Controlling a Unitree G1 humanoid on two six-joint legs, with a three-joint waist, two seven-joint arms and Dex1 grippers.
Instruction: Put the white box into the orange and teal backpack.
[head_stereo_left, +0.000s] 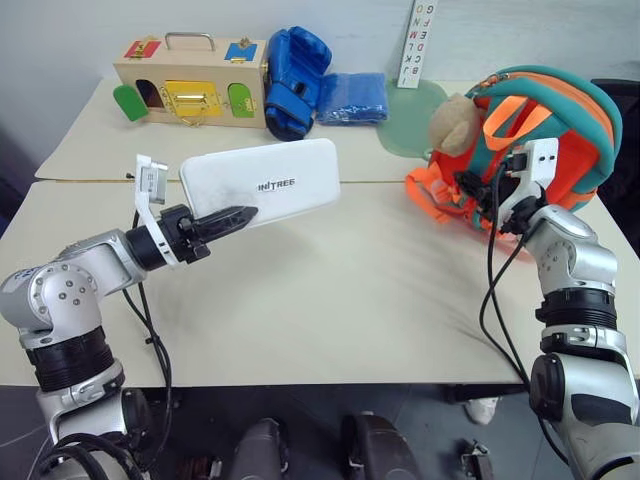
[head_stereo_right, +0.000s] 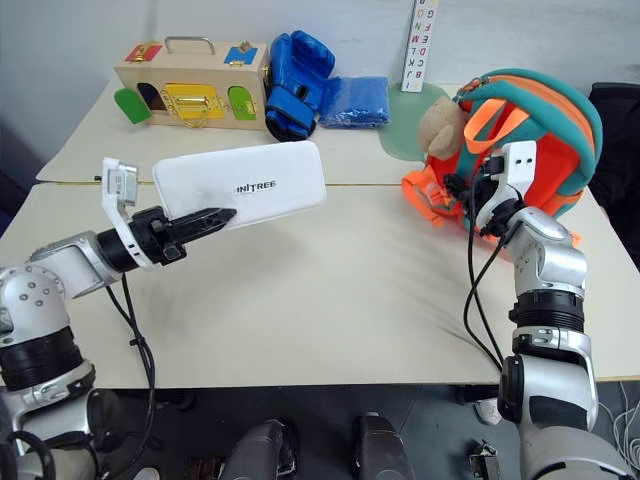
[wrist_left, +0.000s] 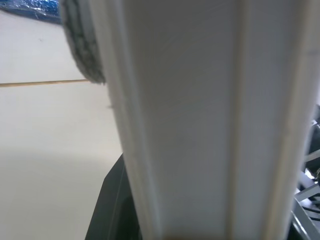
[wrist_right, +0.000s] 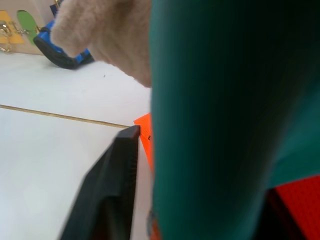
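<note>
My work surface is two cream tables (head_stereo_left: 330, 300) pushed together along a seam. On the far one, near its back edge, lie a wooden latch box (head_stereo_left: 190, 92), a blue boxing glove (head_stereo_left: 293, 80), a blue folded cloth (head_stereo_left: 352, 98) and a green mat (head_stereo_left: 412, 120). The orange and teal backpack (head_stereo_left: 560, 140) sits at the right edge.

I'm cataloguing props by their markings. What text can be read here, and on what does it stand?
"INITREE": dark lettering on the top of the white box.
Letters stacked down the tall white strip leaning at the wall: an alphabet run, roughly "G, N, M, L, K, E, D, C"; too small to read with certainty.
No other text is readable.
</note>
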